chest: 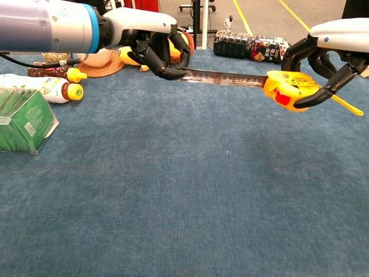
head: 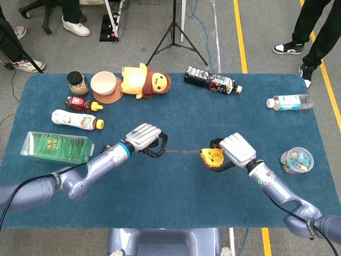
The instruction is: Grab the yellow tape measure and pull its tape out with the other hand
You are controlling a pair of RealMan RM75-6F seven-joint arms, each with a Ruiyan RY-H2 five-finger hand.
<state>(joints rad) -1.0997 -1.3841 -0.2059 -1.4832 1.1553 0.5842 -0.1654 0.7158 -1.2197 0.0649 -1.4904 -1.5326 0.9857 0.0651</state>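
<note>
In the chest view the green box (chest: 23, 118) is cut off at the left edge, and the print on it is too blurred to read. The right hand's wrist runs out of that frame on the right.

The right hand (head: 236, 151) holds the yellow tape measure (head: 212, 157) above the blue worktop (head: 176, 197), its dark fingers (chest: 323, 95) curled closely around the case from above and below. A red patch shows on the near face of the case, and there is small dark print on a label on top, too fine to make out. A thin yellow strip sticks out of the case to the right, past the fingers.

The tape (head: 184, 151) stretches leftward from the case, taut and clear of the worktop, to the left hand (head: 144, 137). That hand's fingers (chest: 164, 69) are closed tightly on the tape's end, and the tip itself is hidden inside them. Markings on the tape are unreadable.

Further back lie a white bottle (head: 76, 120) with a yellow cap, a dark sauce bottle (head: 82, 104), a jar (head: 78, 82), a bowl (head: 104, 83) on a woven mat, a yellow plush toy (head: 144, 81), a dark bottle and a clear bottle (head: 289, 102). Their labels cannot be read.
</note>
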